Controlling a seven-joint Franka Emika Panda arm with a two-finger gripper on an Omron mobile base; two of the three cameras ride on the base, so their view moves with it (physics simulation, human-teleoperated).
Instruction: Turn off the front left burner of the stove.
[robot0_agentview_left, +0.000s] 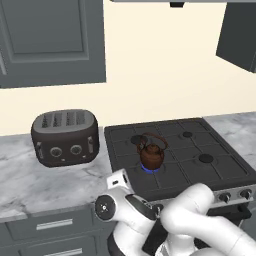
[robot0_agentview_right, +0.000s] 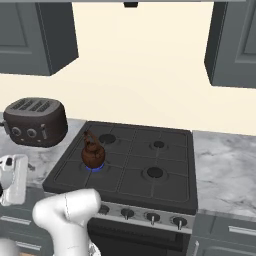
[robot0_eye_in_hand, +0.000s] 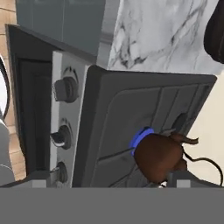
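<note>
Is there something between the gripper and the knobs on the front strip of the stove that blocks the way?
Nothing visible does. In the hand view the knobs on the stove's silver strip lie bare ahead. The brown kettle sits on the lit front left burner, up on the grates, away from the strip.

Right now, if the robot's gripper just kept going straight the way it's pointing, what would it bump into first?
Probably the stove: the hand view looks along the gripper at its front edge, between the knobs and the brown kettle over the blue flame. Depth is unclear.
</note>
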